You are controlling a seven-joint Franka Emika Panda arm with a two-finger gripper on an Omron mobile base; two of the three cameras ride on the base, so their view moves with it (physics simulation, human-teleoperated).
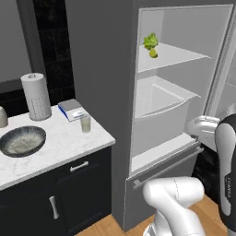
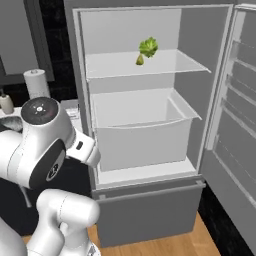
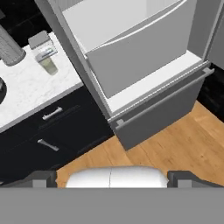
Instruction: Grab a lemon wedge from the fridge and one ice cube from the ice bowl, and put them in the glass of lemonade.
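The fridge [image 1: 101,92] stands open, its door [image 2: 235,125] swung out to the right. On its upper white shelf lies the small yellow-green lemon wedge [image 1: 153,53] [image 2: 140,60], just below a frilly green leafy vegetable [image 1: 150,40]. The glass of lemonade [image 1: 85,123] [image 3: 49,65] stands on the marble counter near the fridge's side. Further left on that counter is the ice bowl [image 1: 22,140]. My gripper [image 3: 112,180] is open and empty, its fingertips [image 3: 41,178] far apart. It hangs low before the fridge, looking down at the bottom drawer [image 3: 162,113] and wood floor.
A paper towel roll [image 1: 36,96], a small blue-edged scale [image 1: 71,109] and a beige soap dispenser [image 2: 6,104] share the counter. Dark navy cabinets [image 1: 60,198] sit under it. A deep white bin [image 2: 142,130] fills the fridge's middle.
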